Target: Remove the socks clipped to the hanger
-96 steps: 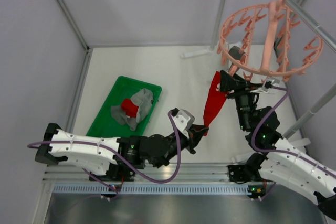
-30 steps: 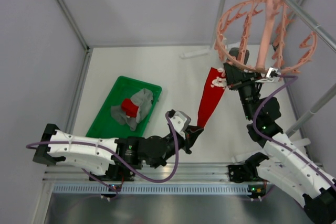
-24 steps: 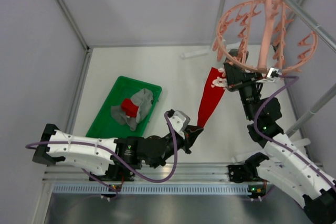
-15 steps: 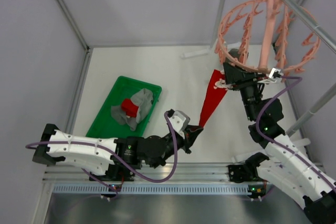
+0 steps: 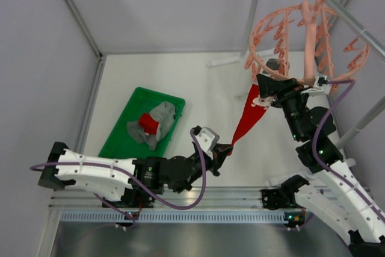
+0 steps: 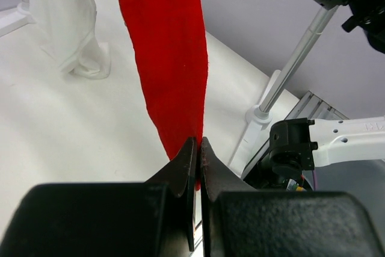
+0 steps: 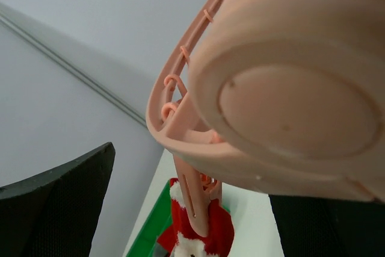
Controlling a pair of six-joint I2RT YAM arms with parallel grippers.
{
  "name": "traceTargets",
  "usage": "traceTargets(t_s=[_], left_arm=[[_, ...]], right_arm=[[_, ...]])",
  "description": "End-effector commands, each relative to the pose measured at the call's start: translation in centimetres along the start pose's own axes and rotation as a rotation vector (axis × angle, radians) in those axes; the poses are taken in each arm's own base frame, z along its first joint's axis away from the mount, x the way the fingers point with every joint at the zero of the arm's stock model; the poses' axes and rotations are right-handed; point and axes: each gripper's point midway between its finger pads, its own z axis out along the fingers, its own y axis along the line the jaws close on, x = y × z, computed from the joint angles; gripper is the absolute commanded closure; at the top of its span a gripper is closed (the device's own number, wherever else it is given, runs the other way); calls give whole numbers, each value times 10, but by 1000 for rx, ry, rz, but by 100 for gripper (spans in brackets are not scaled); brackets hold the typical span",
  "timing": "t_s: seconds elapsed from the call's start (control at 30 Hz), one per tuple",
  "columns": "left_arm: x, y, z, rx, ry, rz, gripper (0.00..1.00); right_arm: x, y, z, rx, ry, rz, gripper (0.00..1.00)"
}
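Note:
A long red sock [image 5: 246,121] with a white trimmed cuff stretches taut from the salmon-pink hanger [image 5: 309,40] down to my left gripper [image 5: 227,147]. In the left wrist view the left gripper [image 6: 197,144] is shut on the toe of the red sock [image 6: 171,58]. My right gripper [image 5: 265,88] is at the sock's cuff under the hanger ring. In the right wrist view the right gripper [image 7: 192,176] is open, its black fingers [image 7: 60,209] wide on either side of a pink clip [image 7: 195,200] that sits over the sock's cuff [image 7: 204,242]. The hanger ring [image 7: 271,88] fills the upper frame.
A green tray [image 5: 157,93] at left holds a grey sock [image 5: 161,115] and a red sock [image 5: 147,123]. A white stand foot [image 5: 225,61] lies on the table behind the sock. A metal pole [image 5: 361,127] rises at right, beside my right arm.
My right gripper went from partly open to wide open and shifted slightly right. The hanger swung and the sock's top moved right with it. The left gripper kept hold of the toe.

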Motion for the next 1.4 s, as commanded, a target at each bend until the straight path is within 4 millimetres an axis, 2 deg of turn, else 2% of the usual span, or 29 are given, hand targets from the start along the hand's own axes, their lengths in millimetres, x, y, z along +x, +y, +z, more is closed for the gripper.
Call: traceTargets(t_s=[0.0,0.1,0.13,0.17,0.3,0.43,0.63,0.7,0.8,0.9,0.93,1.0,1.07,1.1,1.17,1.2,1.27,1.33,1.37], left_arm=[[-19,-6,0,8,-36,-32,100],[-19,-9,4,7,-33,-23,100],[-14,-12,7,10,-22,-10,100],[-18,-16,8,18,-28,-12,100],[-15,-27,18,30,-14,17,100],[-5,-36,30,27,12,54,100],[7,-43,41,31,40,79,100],[7,-44,44,33,44,80,100],[11,-48,48,38,55,84,100],[12,-53,54,36,63,95,100],[18,-53,57,32,81,111,100],[16,-56,60,32,82,108,100],[19,-59,65,35,90,107,100],[20,-59,66,36,95,107,100],[25,-61,70,34,109,108,100],[29,-61,72,36,118,111,100],[30,-61,74,42,129,95,100],[26,-55,75,37,130,70,99],[31,-55,73,60,162,77,90]], right_arm=[[-6,-2,-15,49,58,-21,0],[7,-3,-24,56,145,-8,0],[14,-8,-29,75,178,-9,1],[17,-8,-32,76,196,-2,1],[30,-8,-47,67,278,20,1],[36,-1,-66,27,340,40,0],[45,-9,-97,30,396,77,1],[55,-9,-105,19,438,104,0],[64,-5,-112,-18,476,132,7],[73,-10,-117,-8,510,138,15],[76,-13,-119,-3,524,135,18],[81,-19,-122,15,541,120,21],[84,-25,-125,38,554,107,28],[85,-27,-125,41,559,94,39],[86,-29,-127,47,571,81,53],[88,-31,-128,55,578,75,78],[90,-35,-131,72,586,67,100],[87,-38,-134,75,570,59,100],[87,-45,-137,100,569,40,100]])
